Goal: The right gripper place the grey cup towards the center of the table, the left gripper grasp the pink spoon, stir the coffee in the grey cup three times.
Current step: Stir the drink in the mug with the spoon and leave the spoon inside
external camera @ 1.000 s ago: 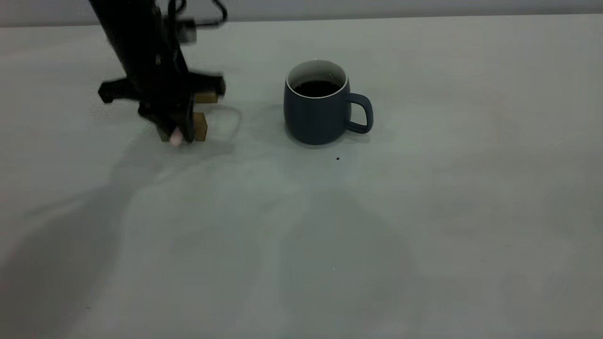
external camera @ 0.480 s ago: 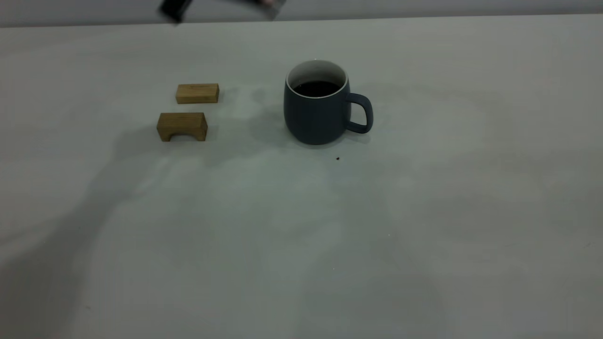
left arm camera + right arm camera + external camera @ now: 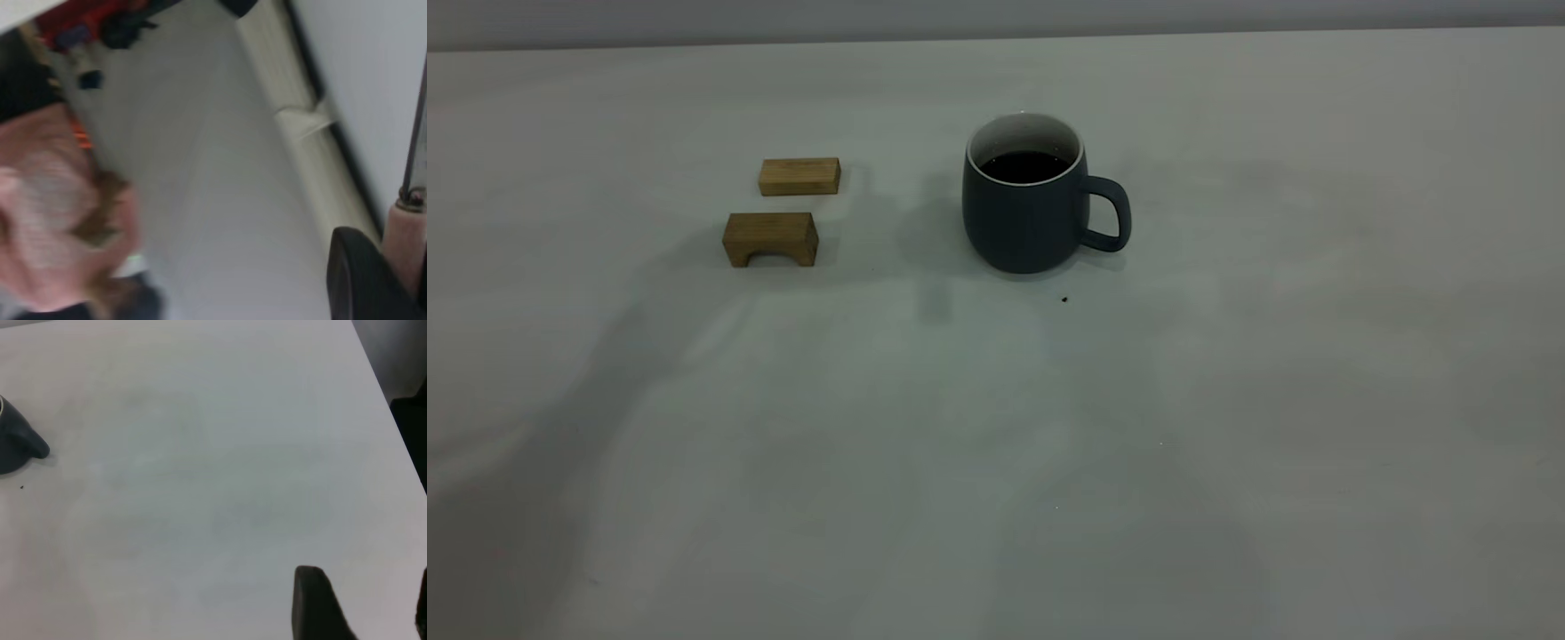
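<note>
neither arm shows in the exterior view. the left end effector (image 3: 400, 267) is cut off in its wrist view: one black finger (image 3: 360, 280) with the pink spoon (image 3: 403, 243) pressed against it, pink handle and a thin metal neck running up out of frame, so it is gripping the spoon. that view is blurred and aimed off the counter; a person's blurred arm (image 3: 53, 220) fills one side. the right end effector (image 3: 363, 603) hovers over bare counter (image 3: 200, 487), fingers spread, nothing between them, well apart from the grey cup (image 3: 1024, 196). the cup stands upright near counter centre, handle toward the right arm, coffee (image 3: 1024, 165) inside. two wooden blocks (image 3: 770, 238) sit near it on the left arm's side. no readable writing.
</note>
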`<action>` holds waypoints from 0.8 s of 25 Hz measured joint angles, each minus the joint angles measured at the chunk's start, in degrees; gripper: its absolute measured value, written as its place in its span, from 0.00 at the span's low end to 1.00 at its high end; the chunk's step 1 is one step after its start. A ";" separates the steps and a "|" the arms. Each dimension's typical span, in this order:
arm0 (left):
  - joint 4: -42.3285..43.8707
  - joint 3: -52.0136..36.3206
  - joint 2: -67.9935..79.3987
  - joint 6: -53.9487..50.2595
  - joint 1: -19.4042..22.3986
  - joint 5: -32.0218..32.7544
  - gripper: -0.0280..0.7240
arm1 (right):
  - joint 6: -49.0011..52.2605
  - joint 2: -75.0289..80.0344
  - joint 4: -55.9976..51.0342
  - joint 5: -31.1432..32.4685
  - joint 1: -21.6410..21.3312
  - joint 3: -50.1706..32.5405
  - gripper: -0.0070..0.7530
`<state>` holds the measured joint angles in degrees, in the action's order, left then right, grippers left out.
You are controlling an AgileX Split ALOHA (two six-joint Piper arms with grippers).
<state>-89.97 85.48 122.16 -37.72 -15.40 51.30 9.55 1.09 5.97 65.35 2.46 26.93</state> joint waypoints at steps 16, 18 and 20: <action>-7.84 -0.05 8.77 -18.51 -0.06 -8.51 0.20 | 0.01 0.00 0.00 0.00 0.00 0.00 0.53; -8.28 -0.05 10.90 -18.25 -0.06 -8.40 0.20 | 0.01 0.00 0.00 0.00 0.00 0.00 0.53; -8.72 -0.05 13.02 -18.18 -0.06 -8.20 0.20 | 0.01 0.00 0.00 0.00 0.00 0.00 0.53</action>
<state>-98.69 85.43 135.18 -55.90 -15.47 43.10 9.55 1.09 5.97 65.35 2.46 26.93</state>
